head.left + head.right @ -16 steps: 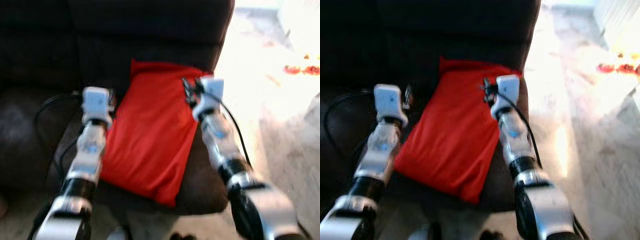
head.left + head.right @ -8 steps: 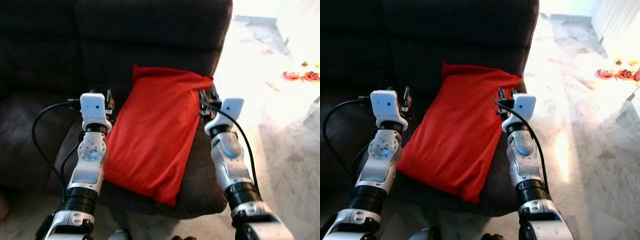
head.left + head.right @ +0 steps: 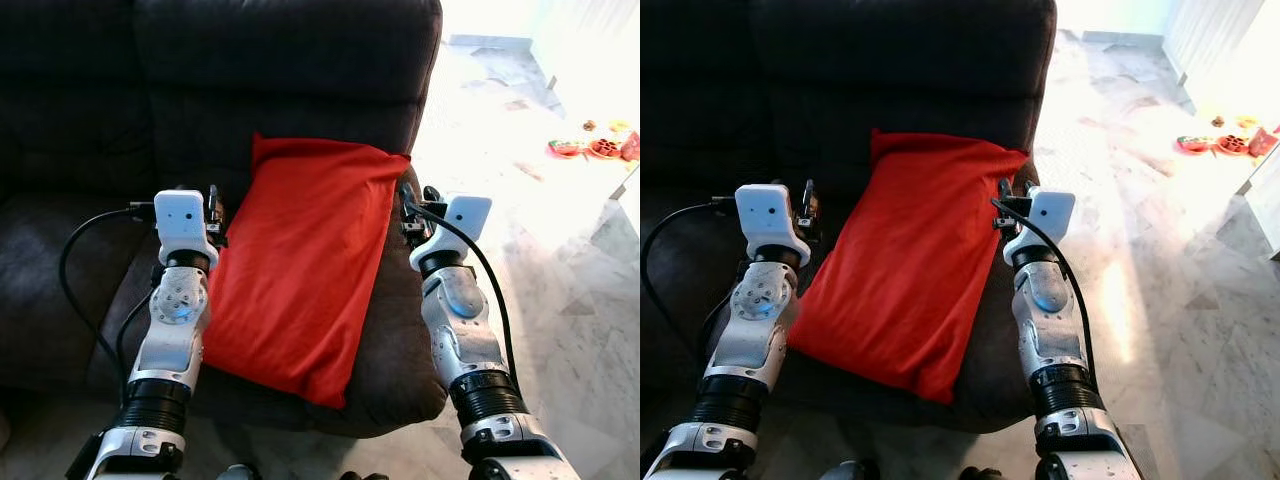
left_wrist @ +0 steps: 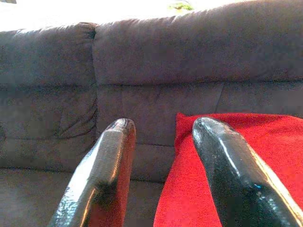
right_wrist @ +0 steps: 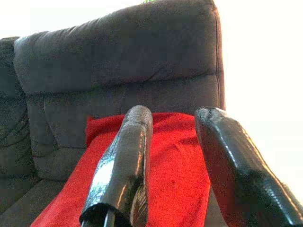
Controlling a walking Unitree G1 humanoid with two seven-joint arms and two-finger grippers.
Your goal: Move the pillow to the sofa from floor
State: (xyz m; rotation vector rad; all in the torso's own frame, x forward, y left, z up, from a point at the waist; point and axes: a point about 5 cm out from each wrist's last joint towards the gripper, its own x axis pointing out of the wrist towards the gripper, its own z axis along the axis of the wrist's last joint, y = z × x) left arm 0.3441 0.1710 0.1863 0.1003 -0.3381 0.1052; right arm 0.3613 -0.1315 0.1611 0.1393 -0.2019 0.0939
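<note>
A red pillow (image 3: 300,270) lies on the seat of a dark sofa (image 3: 280,90), its far end against the backrest and its near corner reaching the seat's front edge. My left gripper (image 3: 212,205) hovers just beside the pillow's left edge. In the left wrist view that gripper (image 4: 161,125) is open with nothing between its fingers, and the pillow (image 4: 265,142) lies off to one side. My right gripper (image 3: 410,200) is at the pillow's right edge near its far corner. It (image 5: 175,113) is open too, with the pillow (image 5: 175,156) beyond it.
Pale marble floor (image 3: 560,230) runs along the sofa's right side, brightly lit. Small red items (image 3: 590,148) lie on it far to the right. A black cable (image 3: 80,260) loops from my left wrist over the seat cushion.
The right gripper has moved off the pillow's far right corner to just beside its right edge. The left arm has barely moved. The picture has steadied and shifted slightly.
</note>
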